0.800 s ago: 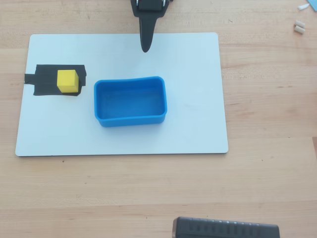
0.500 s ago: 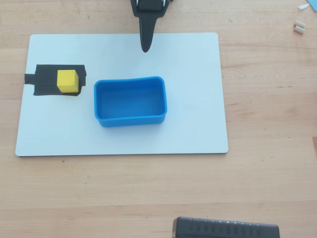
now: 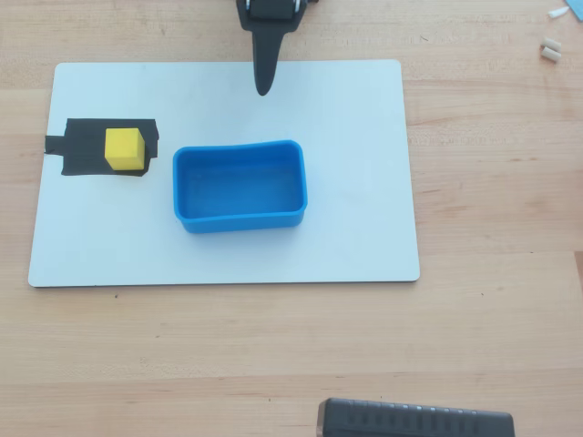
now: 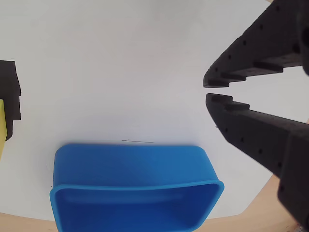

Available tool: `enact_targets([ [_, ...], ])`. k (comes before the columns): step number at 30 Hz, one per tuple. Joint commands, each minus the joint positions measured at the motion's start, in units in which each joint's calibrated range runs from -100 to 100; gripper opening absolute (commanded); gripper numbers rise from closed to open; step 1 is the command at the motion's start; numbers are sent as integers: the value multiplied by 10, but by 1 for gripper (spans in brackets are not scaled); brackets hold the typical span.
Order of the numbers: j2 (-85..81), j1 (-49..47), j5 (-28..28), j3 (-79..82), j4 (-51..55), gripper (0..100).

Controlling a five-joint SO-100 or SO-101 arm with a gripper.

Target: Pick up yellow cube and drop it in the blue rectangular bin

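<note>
Yellow cube (image 3: pixel 125 149) sits left of the empty, upright blue bin (image 3: pixel 240 221), apart.

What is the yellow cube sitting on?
The yellow cube rests on a black patch stuck to the white board. Whatever lies directly beneath the cube is hidden.

In the wrist view the gripper (image 4: pixel 206 91) comes in from three o'clock, its two black fingers (image 4: pixel 251 128) nearly closed, only a thin gap left between the tips, and nothing held between them. They hang over a white board (image 4: pixel 120 63) that fills most of the picture. At six o'clock sits the blue bin (image 4: pixel 135 164), open side up, its inside bare as far as can be seen. At nine o'clock a sliver of the yellow cube (image 4: pixel 2 126) shows at the edge, resting on a black patch (image 4: pixel 9 92). Bare wood (image 4: pixel 270 203) shows at five o'clock.
</note>
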Motion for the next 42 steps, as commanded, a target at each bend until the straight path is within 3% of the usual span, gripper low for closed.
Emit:
enact_targets([
  [1,-10,9,11,-57,6,0],
  [9,154,27,27,-207,10,0],
  [19,470,163,100,-447,11,0],
  [30,756,247,170,-669,10,0],
  [42,945,265,167,-841,2,0],
])
